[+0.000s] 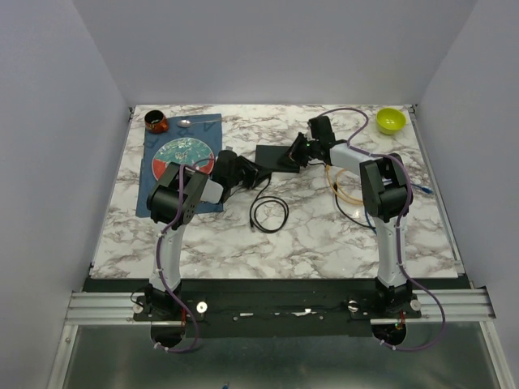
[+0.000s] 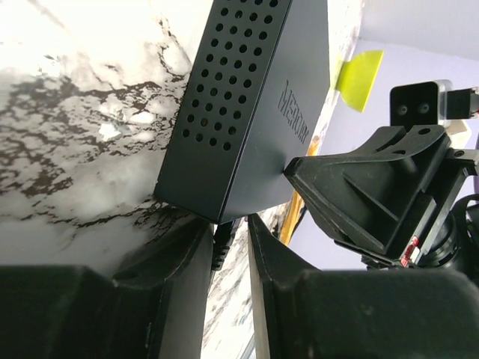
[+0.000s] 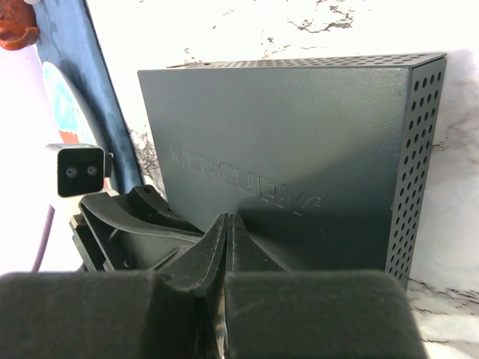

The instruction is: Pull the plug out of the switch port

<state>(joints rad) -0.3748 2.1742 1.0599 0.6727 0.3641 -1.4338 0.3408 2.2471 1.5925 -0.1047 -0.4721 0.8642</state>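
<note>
The switch (image 1: 276, 156) is a flat black box lying mid-table, with a perforated side and an embossed top (image 2: 254, 97) (image 3: 292, 157). A black plug (image 2: 221, 241) sits in its near edge, and its black cable (image 1: 268, 212) loops toward the front. My left gripper (image 1: 250, 172) is open, with its fingers either side of the plug (image 2: 230, 232). The plug lies against the left finger, and a gap shows on the other side. My right gripper (image 1: 298, 151) is shut and empty, with its tips (image 3: 228, 224) resting on the switch top.
A blue mat (image 1: 162, 198) with a patterned plate (image 1: 182, 152) lies left of the switch. A brown cup (image 1: 156, 121) and a spoon (image 1: 190, 123) stand at the back left. A green bowl (image 1: 390, 120) is at the back right. A yellowish cable coil (image 1: 345, 190) lies by the right arm.
</note>
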